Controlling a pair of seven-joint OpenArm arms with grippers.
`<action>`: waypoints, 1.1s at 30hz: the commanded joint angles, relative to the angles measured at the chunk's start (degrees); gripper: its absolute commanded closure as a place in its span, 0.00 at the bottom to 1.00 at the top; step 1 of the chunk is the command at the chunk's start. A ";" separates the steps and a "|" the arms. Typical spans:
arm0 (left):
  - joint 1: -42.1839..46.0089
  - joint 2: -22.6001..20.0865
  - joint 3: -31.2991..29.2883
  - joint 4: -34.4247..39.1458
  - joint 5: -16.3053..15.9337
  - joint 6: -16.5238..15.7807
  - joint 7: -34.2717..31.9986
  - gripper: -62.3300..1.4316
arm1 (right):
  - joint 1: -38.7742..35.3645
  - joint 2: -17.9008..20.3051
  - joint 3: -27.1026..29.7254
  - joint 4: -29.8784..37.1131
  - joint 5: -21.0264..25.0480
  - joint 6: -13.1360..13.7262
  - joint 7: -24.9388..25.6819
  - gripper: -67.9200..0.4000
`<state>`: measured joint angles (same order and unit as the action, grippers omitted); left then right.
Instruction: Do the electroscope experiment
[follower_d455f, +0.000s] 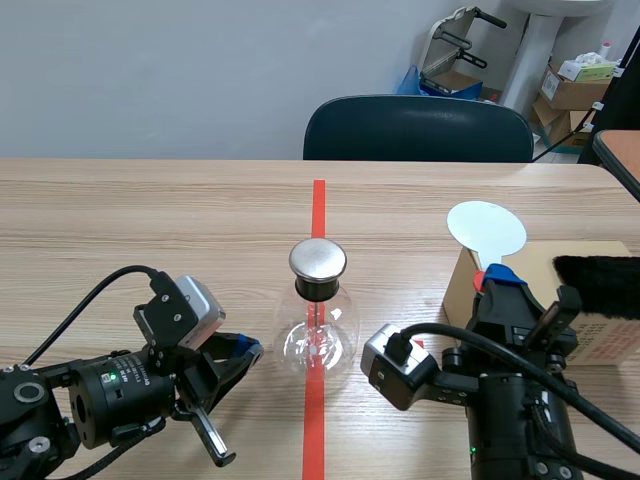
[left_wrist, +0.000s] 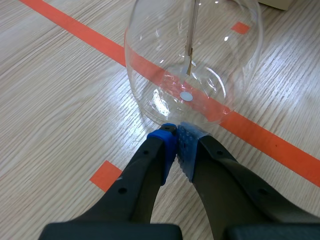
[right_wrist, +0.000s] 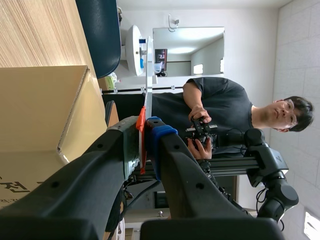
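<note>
The electroscope (follower_d455f: 318, 335) is a round glass flask with a metal cap (follower_d455f: 318, 260), standing on the red tape line at the table's middle. My left gripper (follower_d455f: 245, 348) lies low on the table just left of it, shut on nothing. In the left wrist view its blue pads (left_wrist: 169, 142) meet right at the flask's (left_wrist: 192, 60) base, where a thin strip hangs inside the glass. My right gripper (follower_d455f: 495, 280) is raised at the right, shut on the red handle (right_wrist: 141, 135) of a white disc paddle (follower_d455f: 486, 228) that stands up above the fingers.
A cardboard box (follower_d455f: 600, 330) sits at the right behind the right arm, with a black fur piece (follower_d455f: 600, 285) on top. A dark chair (follower_d455f: 418, 128) stands across the table. A person (right_wrist: 225, 115) shows in the right wrist view beyond the box (right_wrist: 40, 110).
</note>
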<state>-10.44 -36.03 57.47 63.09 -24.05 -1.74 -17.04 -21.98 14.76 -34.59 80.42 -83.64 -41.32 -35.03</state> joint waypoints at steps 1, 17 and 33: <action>-0.02 0.33 0.42 0.98 -0.13 -0.31 -0.96 0.95 | -0.26 0.33 0.50 1.46 -0.06 -0.63 -0.17 0.98; -0.02 0.31 0.42 0.98 -0.13 -0.31 -1.14 0.95 | -0.26 0.83 0.50 1.49 -0.06 -0.66 15.41 0.98; 0.00 0.31 0.42 0.98 -0.13 -0.33 -0.96 0.95 | -1.22 0.98 0.50 3.19 -0.06 -0.63 30.34 0.98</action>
<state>-10.44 -36.03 57.47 63.09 -24.05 -1.76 -17.21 -23.24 14.98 -34.59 82.37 -83.64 -41.32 -4.64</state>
